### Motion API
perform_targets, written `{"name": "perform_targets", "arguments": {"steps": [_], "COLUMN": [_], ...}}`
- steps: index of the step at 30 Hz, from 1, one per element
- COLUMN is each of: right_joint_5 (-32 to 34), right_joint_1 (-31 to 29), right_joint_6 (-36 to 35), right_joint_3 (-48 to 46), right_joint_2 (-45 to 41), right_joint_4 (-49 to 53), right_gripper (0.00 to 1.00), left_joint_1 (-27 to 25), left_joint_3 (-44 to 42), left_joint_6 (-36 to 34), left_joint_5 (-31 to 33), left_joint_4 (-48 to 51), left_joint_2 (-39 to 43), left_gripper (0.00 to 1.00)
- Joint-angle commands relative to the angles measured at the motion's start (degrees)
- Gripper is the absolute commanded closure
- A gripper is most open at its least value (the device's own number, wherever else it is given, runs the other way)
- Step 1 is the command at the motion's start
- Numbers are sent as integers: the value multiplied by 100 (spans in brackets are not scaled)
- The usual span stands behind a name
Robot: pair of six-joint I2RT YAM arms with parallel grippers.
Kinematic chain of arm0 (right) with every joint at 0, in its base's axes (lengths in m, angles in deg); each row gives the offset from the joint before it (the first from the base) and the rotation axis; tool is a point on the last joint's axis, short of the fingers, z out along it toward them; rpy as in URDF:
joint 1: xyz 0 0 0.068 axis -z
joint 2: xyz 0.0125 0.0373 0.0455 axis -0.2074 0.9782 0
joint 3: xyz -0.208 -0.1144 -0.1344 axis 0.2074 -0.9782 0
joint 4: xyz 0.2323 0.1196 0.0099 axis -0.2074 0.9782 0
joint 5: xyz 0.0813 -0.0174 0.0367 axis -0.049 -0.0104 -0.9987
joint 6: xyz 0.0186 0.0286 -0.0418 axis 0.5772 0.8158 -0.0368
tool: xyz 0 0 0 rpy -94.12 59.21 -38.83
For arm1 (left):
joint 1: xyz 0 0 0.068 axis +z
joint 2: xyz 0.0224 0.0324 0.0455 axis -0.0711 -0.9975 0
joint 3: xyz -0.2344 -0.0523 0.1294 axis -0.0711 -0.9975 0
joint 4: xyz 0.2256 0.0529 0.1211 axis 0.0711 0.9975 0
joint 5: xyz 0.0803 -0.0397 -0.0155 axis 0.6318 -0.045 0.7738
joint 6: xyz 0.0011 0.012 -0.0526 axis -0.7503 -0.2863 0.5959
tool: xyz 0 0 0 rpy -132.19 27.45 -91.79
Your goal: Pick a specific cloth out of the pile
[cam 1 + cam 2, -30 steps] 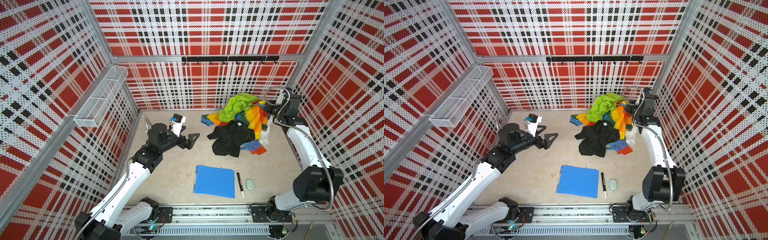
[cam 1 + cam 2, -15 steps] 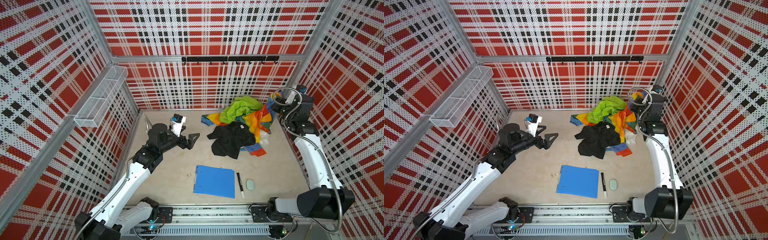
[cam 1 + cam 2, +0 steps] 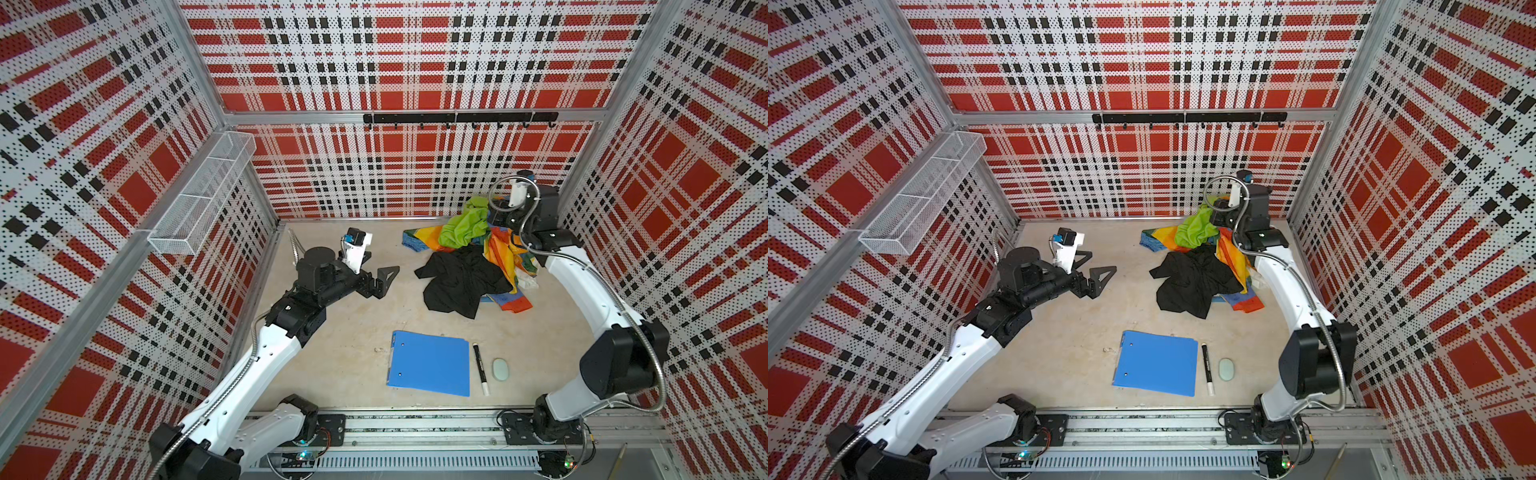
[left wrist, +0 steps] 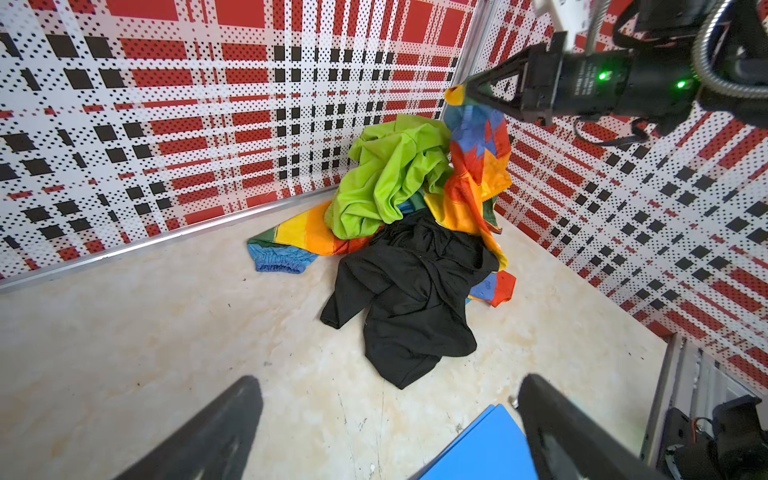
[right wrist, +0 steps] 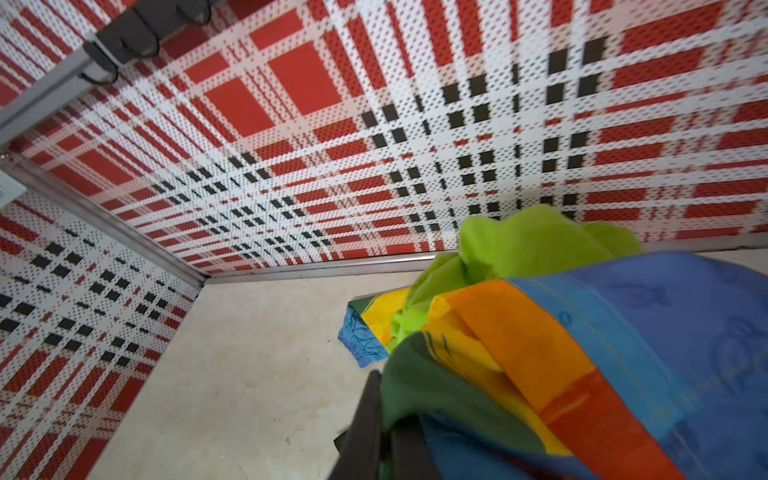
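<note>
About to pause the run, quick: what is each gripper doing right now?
Left gripper: open, holding nothing.
Right gripper: closed on the rainbow patchwork cloth.

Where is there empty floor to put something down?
Free: the floor between the flat blue clipboard and the crumpled black cloth, and left of the rainbow patchwork cloth by the back wall. Crowded: the corner holding the cloth pile.

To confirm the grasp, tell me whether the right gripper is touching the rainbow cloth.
Touching. The left wrist view shows the right gripper closed on a corner of the rainbow cloth, which hangs down from it.
</note>
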Motion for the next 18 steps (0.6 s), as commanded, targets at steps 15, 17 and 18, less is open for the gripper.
{"name": "perform_targets", "arguments": {"steps": [15,17,18], "right_joint_5": [1,3,-8], "right_joint_1": [-660,-666,-662], "right_joint_6": [443,366,322], "right_joint_3": [25,-134,-203], "right_joint_2": [2861,2613,2456], "right_joint_4": [-797,-814,-810], "right_gripper": [88,78,72], "left_joint_1": [-155,-164,-171], "left_joint_3": [-2,3,7], "left_joint_6": [-33,-24,-22], "left_joint_5": [209,190,191], "left_joint_4": [-21,-23,-23], "left_joint_2": [-51,-66,-59], "left_gripper": [1,1,1]}}
